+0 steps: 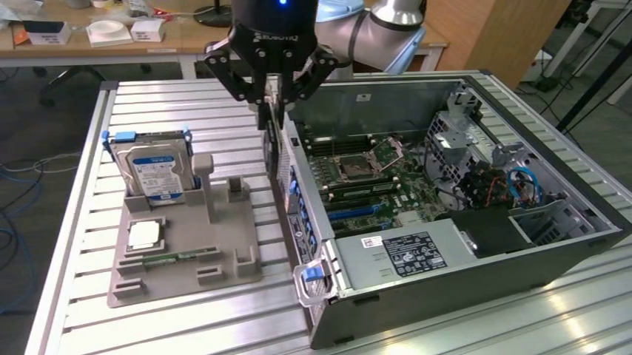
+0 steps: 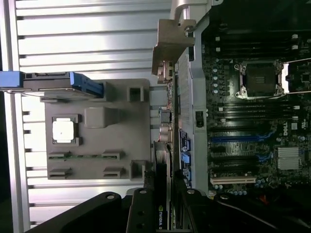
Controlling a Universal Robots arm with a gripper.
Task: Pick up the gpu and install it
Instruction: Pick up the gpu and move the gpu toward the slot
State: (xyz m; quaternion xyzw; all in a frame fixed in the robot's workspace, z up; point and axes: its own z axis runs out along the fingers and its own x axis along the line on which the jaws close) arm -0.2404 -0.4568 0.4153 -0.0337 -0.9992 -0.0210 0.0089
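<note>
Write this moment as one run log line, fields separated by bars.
gripper: shut on graphics card | card: upright, lifted, between tray and computer case | install: not done | tray: hard drive standing

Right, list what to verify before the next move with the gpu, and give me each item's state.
1. Grasp: the tool is shut on the gpu: ok.
2. Card attitude: it hangs upright, edge down: ok.
3. Card above the blue slots: not ok; it hangs at the computer case wall on the exterior view's left.
4. Blue slots free of other cards: ok.
5. Card clear of the hard drive in the grey holder: ok, apart.
6. Bracket alignment with the case: cannot tell.
</note>
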